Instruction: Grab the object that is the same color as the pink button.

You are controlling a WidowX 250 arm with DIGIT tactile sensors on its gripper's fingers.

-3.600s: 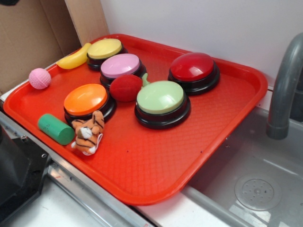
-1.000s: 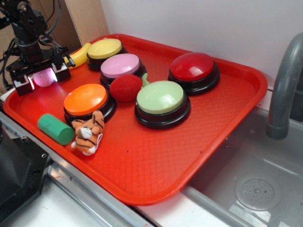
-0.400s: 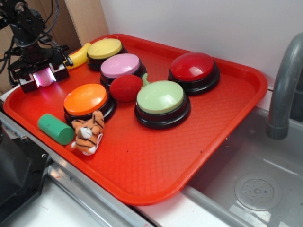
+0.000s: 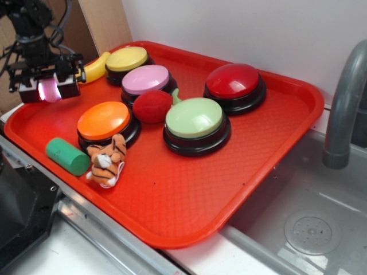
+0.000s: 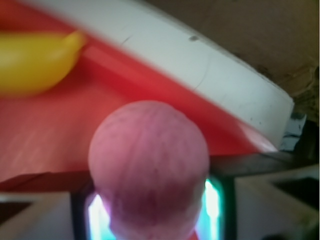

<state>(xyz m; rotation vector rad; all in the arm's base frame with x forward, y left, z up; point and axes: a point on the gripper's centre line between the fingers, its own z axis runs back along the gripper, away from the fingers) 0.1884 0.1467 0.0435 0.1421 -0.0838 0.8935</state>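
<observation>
Exterior view: bright, even lighting, sharp focus, soft shadows beneath the buttons on the red tray [image 4: 275, 143]. Wrist view: heavily blurred; pink ball [image 5: 148, 165] fills centre, cyan-white glow behind it, banana [image 5: 35, 62] smeared.

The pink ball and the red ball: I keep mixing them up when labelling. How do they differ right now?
The pink ball is pale pink and small; the red ball is deep red and clearly bigger. The pink ball is held in the gripper above the tray's left corner; the red ball rests on the tray among the buttons. The pink one looks dimpled in the wrist view; the red one looks fuzzy. Both are round.
</observation>
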